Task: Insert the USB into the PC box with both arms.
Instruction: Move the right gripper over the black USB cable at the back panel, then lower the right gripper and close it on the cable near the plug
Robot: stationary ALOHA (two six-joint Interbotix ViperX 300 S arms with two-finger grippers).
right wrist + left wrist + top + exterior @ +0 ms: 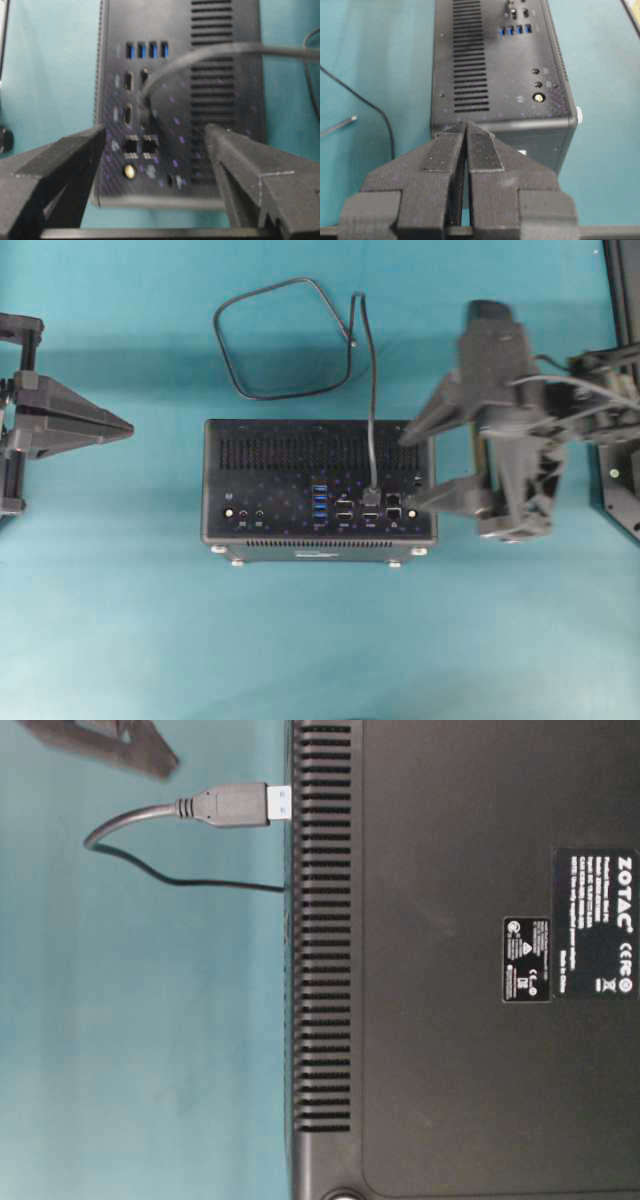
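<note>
the usb (pixel 372 483) stands upright in a socket on the pc box (pixel 300 450), right of the blue ports. right claw (pixel 412 468) is spread wide, holding nothing; left claw (pixel 122 428) is clenched, empty. the plug looks small and rigid, its cable limp: grip the moulded body.
</note>
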